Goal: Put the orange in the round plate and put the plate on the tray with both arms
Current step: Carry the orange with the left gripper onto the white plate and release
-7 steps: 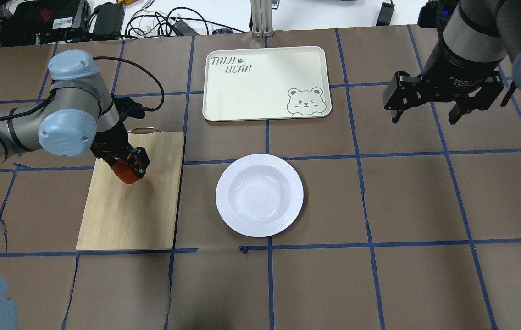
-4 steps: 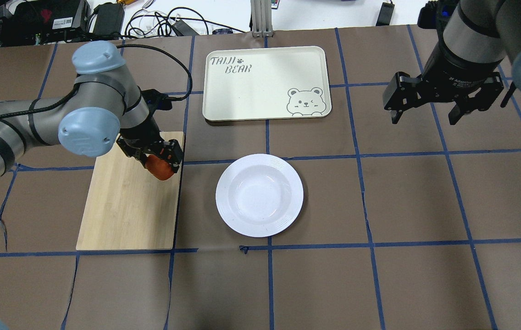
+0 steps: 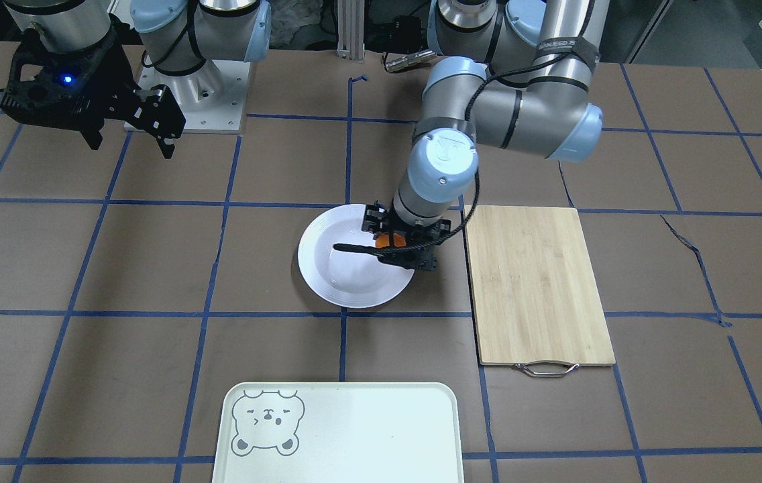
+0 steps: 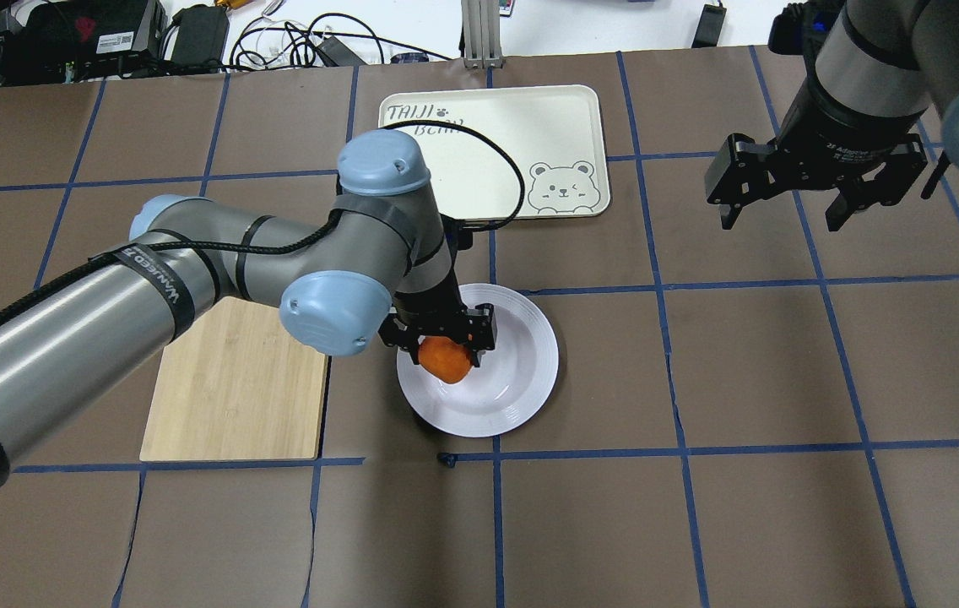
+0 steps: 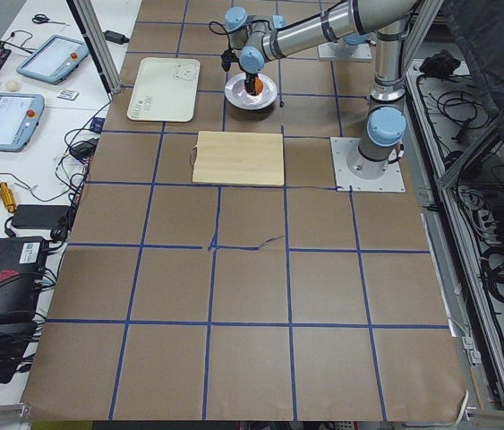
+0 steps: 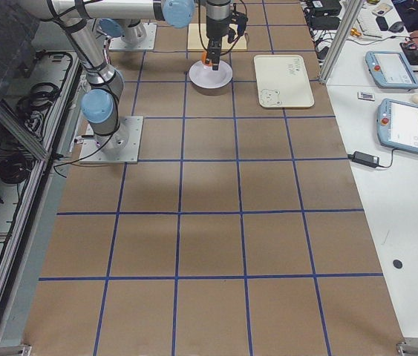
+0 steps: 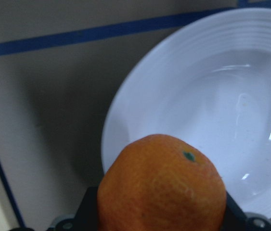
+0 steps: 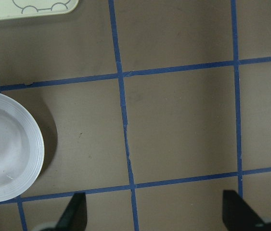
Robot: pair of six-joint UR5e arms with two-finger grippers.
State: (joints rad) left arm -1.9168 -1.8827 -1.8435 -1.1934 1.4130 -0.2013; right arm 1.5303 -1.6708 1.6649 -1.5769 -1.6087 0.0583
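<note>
My left gripper [image 4: 444, 341] is shut on the orange [image 4: 444, 360] and holds it above the left part of the round plate [image 4: 522, 363]. The left wrist view shows the orange [image 7: 161, 185] close up, with the white plate [image 7: 231, 106] beneath and beyond it. The plate [image 3: 334, 268] rests on the brown table mat. The cream tray [image 4: 530, 127] with the bear face lies behind the plate, partly hidden by my left arm. My right gripper [image 4: 779, 215] hangs open and empty high over the right side, well away from the plate [image 8: 5, 149].
A bamboo cutting board [image 4: 235, 388] with a metal handle lies left of the plate, bare. Blue tape lines cross the brown mat. Cables and boxes sit beyond the far table edge [image 4: 192, 42]. Tablets lie on side benches [image 6: 394, 74].
My left arm has carried the orange rightward off the cutting board to over the plate. The right arm has not moved.
</note>
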